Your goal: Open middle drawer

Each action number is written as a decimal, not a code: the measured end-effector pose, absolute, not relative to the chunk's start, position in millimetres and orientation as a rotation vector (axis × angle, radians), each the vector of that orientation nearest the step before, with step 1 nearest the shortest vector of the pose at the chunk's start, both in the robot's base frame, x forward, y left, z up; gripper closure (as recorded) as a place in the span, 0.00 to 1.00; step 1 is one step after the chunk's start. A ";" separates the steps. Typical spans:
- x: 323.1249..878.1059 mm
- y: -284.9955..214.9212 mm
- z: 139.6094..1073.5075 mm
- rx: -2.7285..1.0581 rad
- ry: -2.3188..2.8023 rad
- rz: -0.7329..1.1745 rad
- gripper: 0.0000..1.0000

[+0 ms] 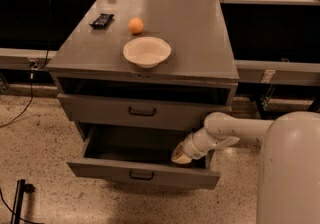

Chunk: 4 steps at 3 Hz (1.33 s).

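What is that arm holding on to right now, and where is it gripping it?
It cannot be told. The gripper is down inside the pulled-out middle drawer, near its right end, away from the handle; any hold is hidden.

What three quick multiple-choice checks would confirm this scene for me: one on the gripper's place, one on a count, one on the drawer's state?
1. Where is the gripper?
A) on the floor at left
B) inside the middle drawer, at its right end
C) out of view

2. How many things lie on the cabinet top?
A) one
B) three
C) five

3. The middle drawer is:
A) shut flush
B) pulled out
C) taken off

Key:
1 B, the arm's tip sits just behind the drawer front.
2 B, a bowl, an orange and a dark packet.
3 B, its front stands well forward of the drawer above.
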<state>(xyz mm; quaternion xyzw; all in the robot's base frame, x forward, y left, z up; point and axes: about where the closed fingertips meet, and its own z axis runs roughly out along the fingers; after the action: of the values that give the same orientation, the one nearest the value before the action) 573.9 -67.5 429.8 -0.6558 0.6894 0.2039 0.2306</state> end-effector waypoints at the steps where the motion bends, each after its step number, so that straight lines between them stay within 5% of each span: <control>1: 565.9 -63.6 427.8 -1.810 1.902 0.563 1.00; 4: 510.0 -33.2 437.2 -1.808 1.877 0.634 1.00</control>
<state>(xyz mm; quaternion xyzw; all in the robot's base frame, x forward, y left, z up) 510.0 -33.2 437.2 -0.6564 0.6814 0.2302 0.2277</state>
